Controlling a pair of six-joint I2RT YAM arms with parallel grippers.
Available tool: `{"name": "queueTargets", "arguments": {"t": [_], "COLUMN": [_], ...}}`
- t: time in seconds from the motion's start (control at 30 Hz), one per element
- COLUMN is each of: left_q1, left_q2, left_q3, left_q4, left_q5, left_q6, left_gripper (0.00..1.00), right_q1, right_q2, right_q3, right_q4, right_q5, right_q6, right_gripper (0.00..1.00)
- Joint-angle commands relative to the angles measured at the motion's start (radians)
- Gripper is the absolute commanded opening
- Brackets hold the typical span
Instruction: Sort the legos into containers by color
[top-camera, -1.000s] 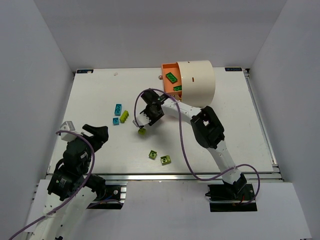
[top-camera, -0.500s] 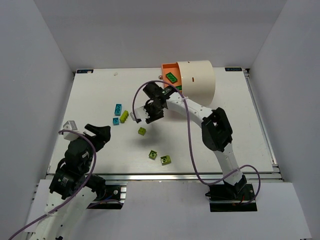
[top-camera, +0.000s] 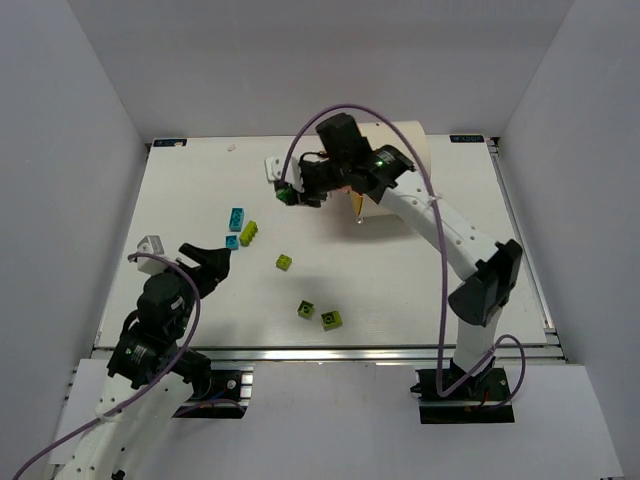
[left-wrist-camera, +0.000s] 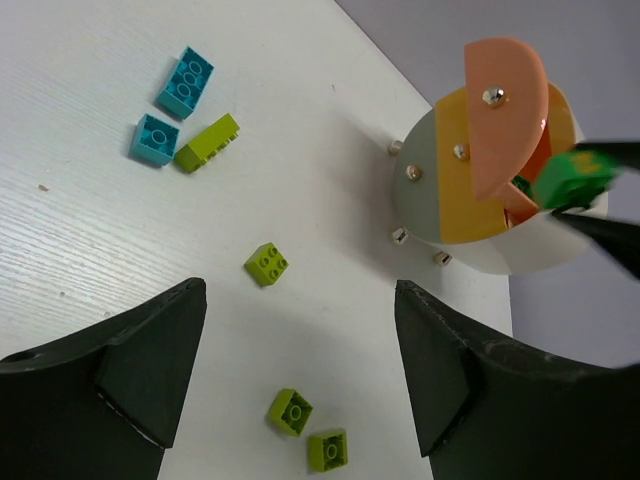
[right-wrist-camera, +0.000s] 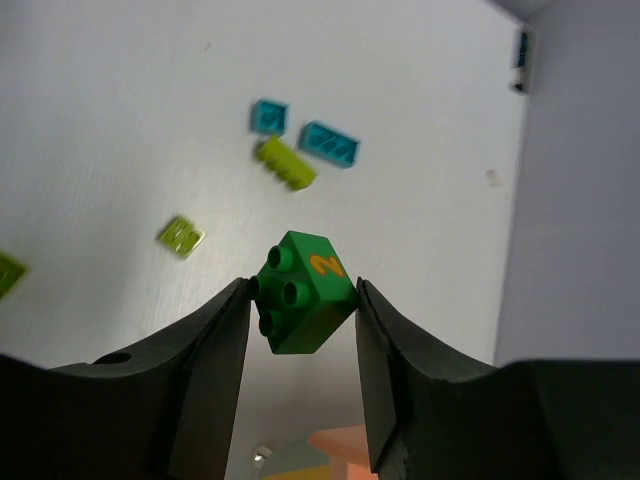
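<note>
right gripper (top-camera: 289, 190) is clamped on a dark green brick (right-wrist-camera: 300, 292), jaws closed to brick width. It hangs over the table (top-camera: 190, 190), upper centre of the top view, just left of the cream drum (left-wrist-camera: 440, 200). left gripper (left-wrist-camera: 300, 300) is spread wide at lower left, holding nothing.

Suggested: carry the brick over the drum's orange mouth, clear the orange flap (left-wrist-camera: 505, 110), and release only inside the rim. The brick sits skewed between the fingers, so avoid fast wrist swings.

In the top view the right arm (top-camera: 440, 215) covers most of the drum, so mouth and contents are unreadable. No second container is in view for the lime bricks (top-camera: 285, 262) or teal bricks (top-camera: 237, 218).
</note>
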Motion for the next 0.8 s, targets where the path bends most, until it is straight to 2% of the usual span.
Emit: {"name": "queueTargets", "arguments": {"t": [0.0, 0.13, 0.23, 0.5, 0.7, 0.77], "left_q1": [-0.004, -0.004, -0.004, -0.004, 0.005, 0.005], "left_q2": [0.042, 0.087, 0.133, 0.199, 0.205, 0.208], "left_q3": [-0.024, -0.038, -0.042, -0.065, -0.076, -0.078], "left_q4": [0.078, 0.153, 0.193, 0.262, 0.273, 0.274], "left_q5": [0.057, 0.089, 0.126, 0.181, 0.192, 0.196], "left_q6": [0.002, 0.018, 0.039, 0.052, 0.047, 0.047], "left_gripper": [0.86, 0.86, 0.86, 0.86, 0.86, 0.86], "right_q1": [-0.036, -0.120, -0.204, -0.342, -0.376, -0.378], "right_q2": [-0.111, -0.150, -0.122, -0.061, 0.008, 0.027], "right_q3": [-0.052, -0.111, -0.097, -0.063, -0.019, -0.022], "right_q4": [0.260, 0.403, 0.396, 0.373, 0.356, 0.362], "right_q5": [-0.015, 0.092, 0.114, 0.067, 0.011, -0.005], "right_q6": [0.228, 0.328, 0.370, 0.437, 0.450, 0.453], "right_gripper": [0.00, 0.00, 0.00, 0.00, 0.00, 0.05]}}
